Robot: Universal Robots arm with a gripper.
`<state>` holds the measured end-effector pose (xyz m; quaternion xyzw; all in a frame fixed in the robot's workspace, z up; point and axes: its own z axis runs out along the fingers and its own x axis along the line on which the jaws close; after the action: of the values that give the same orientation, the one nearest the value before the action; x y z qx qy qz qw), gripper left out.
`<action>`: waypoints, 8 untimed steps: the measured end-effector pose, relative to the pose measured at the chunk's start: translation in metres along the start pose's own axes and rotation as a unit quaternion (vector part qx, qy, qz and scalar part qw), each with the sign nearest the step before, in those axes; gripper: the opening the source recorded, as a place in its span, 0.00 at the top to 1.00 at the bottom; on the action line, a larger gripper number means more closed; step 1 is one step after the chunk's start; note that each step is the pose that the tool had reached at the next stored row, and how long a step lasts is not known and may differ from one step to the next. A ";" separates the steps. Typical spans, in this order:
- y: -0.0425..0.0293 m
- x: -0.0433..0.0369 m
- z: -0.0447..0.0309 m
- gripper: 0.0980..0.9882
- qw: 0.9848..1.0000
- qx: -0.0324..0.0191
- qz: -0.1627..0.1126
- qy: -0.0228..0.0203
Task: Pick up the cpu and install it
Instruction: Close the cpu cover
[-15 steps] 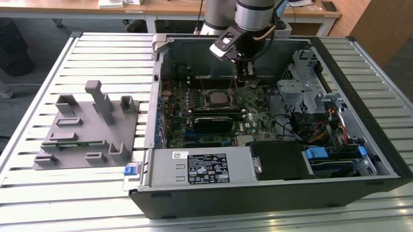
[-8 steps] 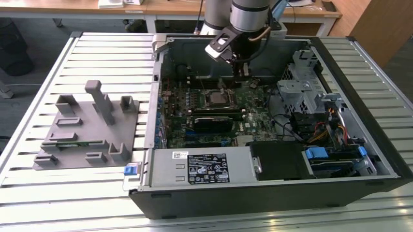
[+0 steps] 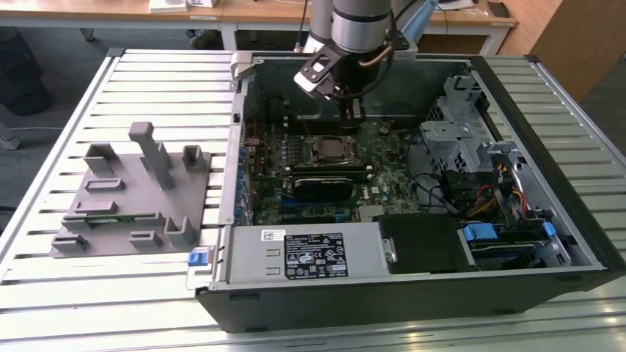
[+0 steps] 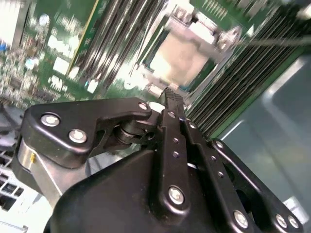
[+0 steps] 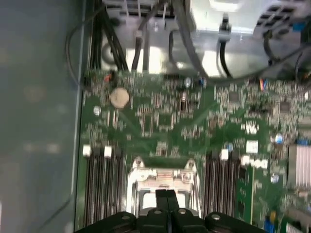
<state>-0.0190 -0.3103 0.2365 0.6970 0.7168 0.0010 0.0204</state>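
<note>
Most looks done to me: cpu (image 4: 181, 58) lying in its socket (image 5: 138, 175), my claw (image 4: 173, 96) clenched empty above it.

No text legible. Black rectangular label (image 3: 314, 261) with fine white print sits on the silver metal power-supply box (image 3: 246, 258). Small white sticker (image 3: 272, 235) just beside it, same box. Print on both too small to make out.

In the exterior view the fixture (image 3: 132, 194) sits nine o'clock from the computer case (image 3: 391, 304). The gripper (image 3: 351, 115) hangs inside, twelve o'clock from the socket (image 3: 330, 149).
</note>
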 end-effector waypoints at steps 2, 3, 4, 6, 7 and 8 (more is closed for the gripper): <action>-0.0090 0.0003 0.0014 0.99 1.000 0.000 0.000 0.000; -0.0138 0.0004 0.0021 0.99 1.000 0.000 0.000 0.000; -0.0173 0.0005 0.0028 0.99 1.000 0.000 0.000 0.000; -0.0209 0.0007 0.0039 0.99 1.000 0.000 0.000 0.000; -0.0230 0.0007 0.0044 0.99 1.000 0.000 0.000 0.000; -0.0256 0.0008 0.0048 0.99 1.000 0.000 0.000 0.000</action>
<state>-0.0445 -0.3104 0.2309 0.6969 0.7169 0.0009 0.0204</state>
